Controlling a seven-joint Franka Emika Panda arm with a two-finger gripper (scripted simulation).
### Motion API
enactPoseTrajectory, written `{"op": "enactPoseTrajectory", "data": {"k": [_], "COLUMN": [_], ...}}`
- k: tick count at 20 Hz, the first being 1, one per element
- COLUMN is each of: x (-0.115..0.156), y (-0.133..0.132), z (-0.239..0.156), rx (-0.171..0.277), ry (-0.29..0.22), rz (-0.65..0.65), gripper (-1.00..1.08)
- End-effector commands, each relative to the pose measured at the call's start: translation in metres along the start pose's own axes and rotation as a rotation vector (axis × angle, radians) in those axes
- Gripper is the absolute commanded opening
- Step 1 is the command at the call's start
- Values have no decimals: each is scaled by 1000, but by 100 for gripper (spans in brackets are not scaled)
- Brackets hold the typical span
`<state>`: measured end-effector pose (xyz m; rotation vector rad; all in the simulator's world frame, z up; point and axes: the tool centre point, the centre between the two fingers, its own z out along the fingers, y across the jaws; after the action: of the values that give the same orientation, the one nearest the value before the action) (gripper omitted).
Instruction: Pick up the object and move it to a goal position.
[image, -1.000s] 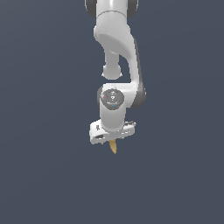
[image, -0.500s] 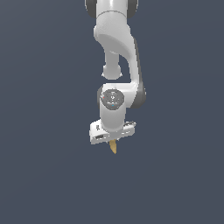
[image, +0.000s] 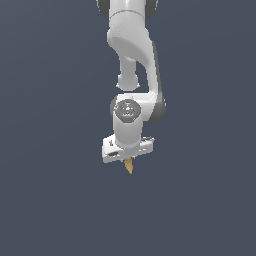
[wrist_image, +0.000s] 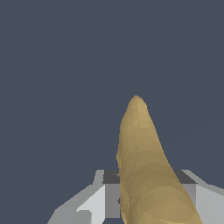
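The object is a slim yellow-orange banana-like piece (image: 129, 166). Only its tapered tip shows below the white gripper (image: 128, 159) in the exterior view, hanging downward. In the wrist view the piece (wrist_image: 144, 175) fills the middle, running out from between the fingers (wrist_image: 94, 203) to its pointed end. The gripper is shut on it and holds it in the air, under the white arm that comes down from the top of the exterior view. The fingertips are mostly hidden by the hand and the piece.
A plain dark grey-blue background surrounds the arm in both views. No other objects, edges or goal marker show.
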<state>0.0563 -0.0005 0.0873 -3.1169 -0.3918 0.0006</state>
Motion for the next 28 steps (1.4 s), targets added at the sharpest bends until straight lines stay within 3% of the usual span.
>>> {"op": "enactPoseTrajectory", "data": {"k": [1,9,28], "x": [-6,-40,-158], "y": [1,3,14], "z": [-1,-6,-24], "rx": [0,0,0], "ry": [0,0,0], "rz": [0,0,0], "gripper": [-100,-100,-100]}}
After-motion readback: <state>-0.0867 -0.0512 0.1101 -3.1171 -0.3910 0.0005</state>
